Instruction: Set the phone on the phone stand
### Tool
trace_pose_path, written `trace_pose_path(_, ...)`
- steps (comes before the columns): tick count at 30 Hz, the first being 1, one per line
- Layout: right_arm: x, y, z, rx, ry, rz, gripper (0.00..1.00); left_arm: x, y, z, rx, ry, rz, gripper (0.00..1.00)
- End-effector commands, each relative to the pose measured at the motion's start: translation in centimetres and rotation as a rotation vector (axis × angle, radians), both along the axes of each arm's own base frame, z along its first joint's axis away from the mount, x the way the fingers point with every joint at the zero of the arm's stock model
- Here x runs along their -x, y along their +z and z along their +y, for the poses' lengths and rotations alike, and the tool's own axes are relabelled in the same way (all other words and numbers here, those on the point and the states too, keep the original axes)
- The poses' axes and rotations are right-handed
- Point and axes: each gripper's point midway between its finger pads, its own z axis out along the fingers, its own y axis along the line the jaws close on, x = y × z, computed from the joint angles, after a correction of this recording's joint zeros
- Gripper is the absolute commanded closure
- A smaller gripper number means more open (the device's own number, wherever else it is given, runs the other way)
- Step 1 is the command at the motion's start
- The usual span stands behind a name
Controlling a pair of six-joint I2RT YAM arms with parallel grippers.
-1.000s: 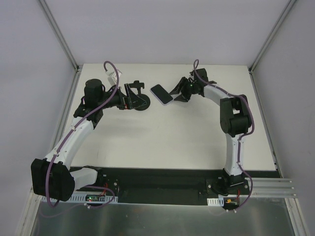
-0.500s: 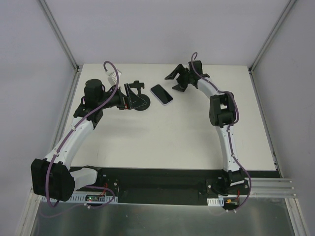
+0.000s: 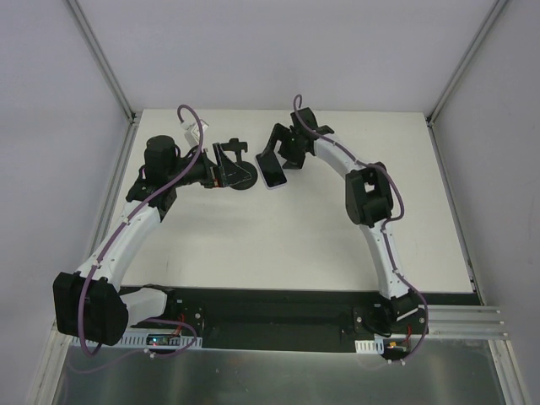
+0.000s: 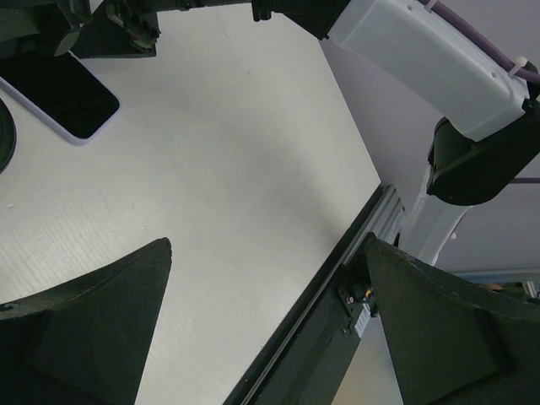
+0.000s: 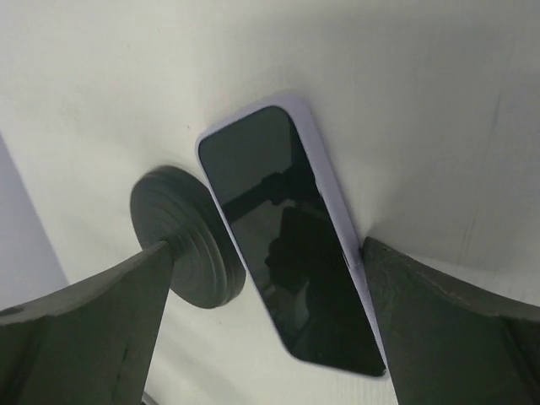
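The phone lies flat on the white table, screen up, its left edge close to the phone stand. In the right wrist view the phone sits between the wide-apart fingers of my right gripper, which is open. The right fingertip touches the phone's pale edge, and the left one hangs over the stand's round base. From above, my right gripper hovers at the phone's far end. My left gripper is beside the stand, open and empty. The phone shows at the upper left of its view.
The right arm reaches across the back of the table. A black rail runs along the table's near edge by both arm bases. Grey walls with metal posts enclose the table on three sides.
My right gripper has swung left from beside the phone to over it, its jaws opening wide. The phone has shifted and turned slightly toward the stand. The left arm has not moved.
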Motion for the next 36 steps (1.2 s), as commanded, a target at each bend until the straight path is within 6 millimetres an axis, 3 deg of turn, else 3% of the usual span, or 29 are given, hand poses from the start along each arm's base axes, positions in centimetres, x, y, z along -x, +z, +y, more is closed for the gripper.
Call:
trace_pose_path(1,4.8,-1.0,-2.5,0.331,0.083,0.039,0.02,0.1,1.4,-0.5,0.026,-0.017,-0.044,0.02)
trace_pose_path(6,7.0,-1.2,-2.5,0.475,0.174,0.013,0.0,0.2,1.6,-0.5,0.033,-0.02,-0.042,0.02)
trace_pose_path(14,8.6,-2.2,-2.5,0.612,0.208,0.012,0.04,0.1,1.5,-0.5,0.031,-0.015,-0.038,0.02)
trace_pose_path(27,8.3,-2.7,-1.6,0.666,0.256,-0.003,0.03,0.1,1.4,-0.6,0.033,-0.019,-0.032,0.02)
trace_pose_path(36,8.8,-2.8,-1.0,0.693,0.302,-0.026,0.11,0.0,1.1,-0.5,0.029,-0.012,-0.028,0.02)
